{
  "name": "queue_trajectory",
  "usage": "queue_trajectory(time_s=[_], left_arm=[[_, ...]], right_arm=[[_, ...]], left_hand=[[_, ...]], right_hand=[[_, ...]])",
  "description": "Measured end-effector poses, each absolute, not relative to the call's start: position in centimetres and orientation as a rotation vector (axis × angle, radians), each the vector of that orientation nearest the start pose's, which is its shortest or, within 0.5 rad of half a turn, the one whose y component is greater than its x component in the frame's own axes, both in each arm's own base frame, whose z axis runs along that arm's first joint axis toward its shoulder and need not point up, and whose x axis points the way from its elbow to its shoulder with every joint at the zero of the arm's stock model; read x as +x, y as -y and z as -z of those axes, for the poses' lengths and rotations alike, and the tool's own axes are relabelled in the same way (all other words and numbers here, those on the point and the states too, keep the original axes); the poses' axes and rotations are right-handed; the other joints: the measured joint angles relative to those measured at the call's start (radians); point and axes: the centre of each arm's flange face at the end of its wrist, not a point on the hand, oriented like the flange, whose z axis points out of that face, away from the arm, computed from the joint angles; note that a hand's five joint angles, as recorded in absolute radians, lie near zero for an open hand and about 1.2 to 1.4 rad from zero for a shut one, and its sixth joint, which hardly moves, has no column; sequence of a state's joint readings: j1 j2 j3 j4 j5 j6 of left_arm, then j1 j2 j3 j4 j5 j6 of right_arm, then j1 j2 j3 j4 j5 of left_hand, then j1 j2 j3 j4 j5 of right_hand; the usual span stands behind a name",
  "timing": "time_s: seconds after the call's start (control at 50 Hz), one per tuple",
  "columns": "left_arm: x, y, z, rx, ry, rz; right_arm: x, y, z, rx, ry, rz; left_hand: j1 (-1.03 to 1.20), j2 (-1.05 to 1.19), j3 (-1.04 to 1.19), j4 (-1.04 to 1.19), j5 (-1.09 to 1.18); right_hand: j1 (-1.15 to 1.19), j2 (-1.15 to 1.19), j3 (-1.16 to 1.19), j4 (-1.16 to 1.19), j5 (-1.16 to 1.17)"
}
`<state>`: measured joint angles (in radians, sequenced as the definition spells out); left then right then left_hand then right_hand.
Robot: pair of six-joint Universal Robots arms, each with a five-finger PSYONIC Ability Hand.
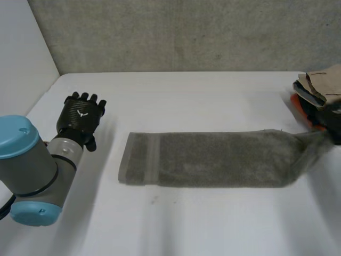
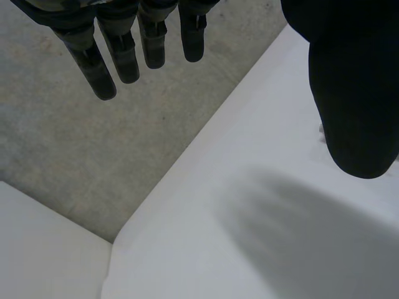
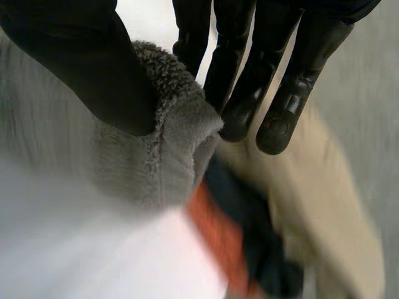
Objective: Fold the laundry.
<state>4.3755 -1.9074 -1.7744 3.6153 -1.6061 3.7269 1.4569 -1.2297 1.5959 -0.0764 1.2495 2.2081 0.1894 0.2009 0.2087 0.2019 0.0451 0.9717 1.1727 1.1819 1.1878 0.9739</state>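
1. My left robot hand [image 1: 81,120] sits over the desk [image 1: 192,224] near its left edge, well apart from the towel. Its fingers [image 2: 124,56] are straight and spread, and it holds nothing.
2. The grey towel [image 1: 213,159] lies across the middle of the desk as a long, narrow strip running from left to right.
   - I judge the lengthwise fold to be done, because the strip looks layered along its left end.
   - The crosswise folds that would shorten it are not yet made.
   - The cloth is thick terry with a soft, looped nap, and a flatter woven band crosses it near the left end.
   - That left end is square and lies flat on the desk.
3. Towards the desk's right edge the towel narrows and lifts off the surface. There my right robot hand [image 3: 75,62] pinches its end, with the thumb on one face and the fingers [image 3: 280,81] on the other. A plump roll of pile is bunched between them.
4. At the right edge, just beside that hand, sits a stack of folded clothes [image 1: 319,90]. It has a beige piece on top, with dark and orange pieces beneath. These look thinner and smoother than the towel, and I take them for pieces already finished.
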Motion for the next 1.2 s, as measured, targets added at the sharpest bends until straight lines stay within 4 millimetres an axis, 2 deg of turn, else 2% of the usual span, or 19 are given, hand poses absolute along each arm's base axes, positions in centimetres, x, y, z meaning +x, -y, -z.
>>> queue_trajectory(time_s=[0.12, 0.22, 0.26, 0.38, 0.42, 0.44, 0.46, 0.48, 0.56, 0.64, 0.68, 0.76, 0.78, 0.96, 1.02, 1.08, 1.14, 1.16, 1.2], left_arm=[[-22.8, 28.8, -19.3, 0.887, -1.925, 2.020], [-22.2, 28.7, -20.2, 0.856, -1.905, 2.037], [-21.8, 28.7, -20.7, 0.836, -1.896, 2.043], [-21.2, 28.3, -21.0, 0.809, -1.907, 2.048], [-21.2, 28.3, -21.0, 0.807, -1.910, 2.048], [-21.2, 28.2, -20.9, 0.804, -1.919, 2.051], [-21.3, 28.1, -20.9, 0.804, -1.924, 2.053], [-21.3, 28.1, -20.8, 0.804, -1.927, 2.055], [-21.7, 28.0, -20.9, 0.813, -1.936, 2.077], [-22.3, 27.9, -21.1, 0.829, -1.938, 2.109], [-24.2, 27.0, -21.7, 0.880, -1.945, 2.194], [-26.3, 25.9, -22.0, 0.935, -1.969, 2.270], [-27.4, 25.2, -22.0, 0.966, -1.987, 2.304], [-31.4, 22.8, -19.4, 1.125, -2.101, 2.305], [-31.8, 22.6, -18.8, 1.149, -2.119, 2.285], [-31.9, 22.6, -18.2, 1.160, -2.132, 2.264], [-31.7, 22.6, -18.0, 1.159, -2.141, 2.247], [-31.6, 22.7, -17.9, 1.155, -2.143, 2.243], [-31.2, 22.8, -18.0, 1.144, -2.147, 2.234]], right_arm=[[24.0, 32.3, -22.5, -1.571, -1.914, 2.206], [31.5, 29.1, -22.2, -1.605, -1.602, 2.204], [35.9, 26.6, -21.3, -1.625, -1.430, 2.163], [42.2, 21.2, -17.0, -1.694, -1.192, 1.972], [42.7, 20.6, -16.3, -1.704, -1.176, 1.943], [43.4, 19.6, -15.0, -1.720, -1.159, 1.893], [43.7, 19.2, -14.4, -1.726, -1.157, 1.869], [43.8, 18.9, -14.1, -1.726, -1.164, 1.859], [43.6, 19.2, -14.6, -1.683, -1.232, 1.877], [42.6, 20.7, -16.1, -1.585, -1.360, 1.927], [39.5, 23.3, -18.1, -1.394, -1.585, 1.978], [36.9, 24.6, -19.0, -1.276, -1.728, 1.971], [35.1, 24.8, -19.1, -1.220, -1.822, 1.936], [29.8, 24.0, -15.5, -1.187, -2.132, 1.680], [28.6, 24.3, -14.0, -1.186, -2.207, 1.621], [27.6, 25.0, -12.8, -1.186, -2.266, 1.593], [26.3, 26.3, -12.0, -1.218, -2.325, 1.601], [26.0, 26.6, -12.0, -1.238, -2.331, 1.613], [25.7, 27.2, -12.2, -1.283, -2.331, 1.647]], left_hand=[[0.000, 0.000, 0.000, 0.000, 0.000], [0.000, 0.000, 0.000, 0.000, 0.000], [0.000, 0.000, 0.000, 0.000, 0.000], [0.000, 0.000, 0.000, 0.000, 0.000], [0.000, 0.000, 0.000, 0.000, 0.000], [0.000, 0.000, 0.000, 0.000, 0.000], [0.000, 0.000, 0.000, 0.000, 0.000], [0.000, 0.000, 0.000, 0.000, 0.000], [0.000, 0.000, 0.000, 0.000, 0.000], [0.000, 0.000, 0.000, 0.000, 0.000], [0.000, 0.000, 0.000, 0.000, 0.000], [0.000, 0.000, 0.000, 0.000, 0.000], [0.000, 0.000, 0.000, 0.000, 0.000], [0.000, 0.000, 0.000, 0.000, 0.000], [0.000, 0.000, 0.000, 0.000, 0.000], [0.000, 0.000, 0.000, 0.000, 0.000], [0.000, 0.000, 0.000, 0.000, 0.000], [0.000, 0.000, 0.000, 0.000, 0.000], [0.000, 0.000, 0.000, 0.000, 0.000]], right_hand=[[0.006, 0.000, 0.005, 0.000, 0.000], [0.008, 0.000, 0.005, 0.000, 0.000], [0.008, 0.000, 0.005, 0.000, 0.000], [0.003, -0.013, -0.008, -0.013, -0.006], [0.003, -0.013, -0.008, -0.013, -0.006], [-0.242, -0.293, -0.277, -0.282, -0.244], [-0.242, -0.293, -0.277, -0.282, -0.244], [-0.522, -0.584, -0.559, -0.565, -0.528], [-0.766, -0.936, -0.945, -0.942, -0.896], [-0.769, -0.951, -0.972, -0.954, -0.907], [-0.769, -0.951, -0.975, -0.954, -0.907], [-0.769, -0.951, -0.975, -0.954, -0.907], [-0.769, -0.951, -0.975, -0.954, -0.907], [-0.768, -0.948, -0.970, -0.952, -0.907], [-0.662, -0.828, -0.831, -0.839, -0.793], [-0.268, -0.398, -0.414, -0.444, -0.412], [-0.219, -0.354, -0.372, -0.381, -0.351], [-0.069, -0.013, -0.009, -0.011, -0.027], [-0.069, -0.013, -0.009, -0.011, -0.027]])
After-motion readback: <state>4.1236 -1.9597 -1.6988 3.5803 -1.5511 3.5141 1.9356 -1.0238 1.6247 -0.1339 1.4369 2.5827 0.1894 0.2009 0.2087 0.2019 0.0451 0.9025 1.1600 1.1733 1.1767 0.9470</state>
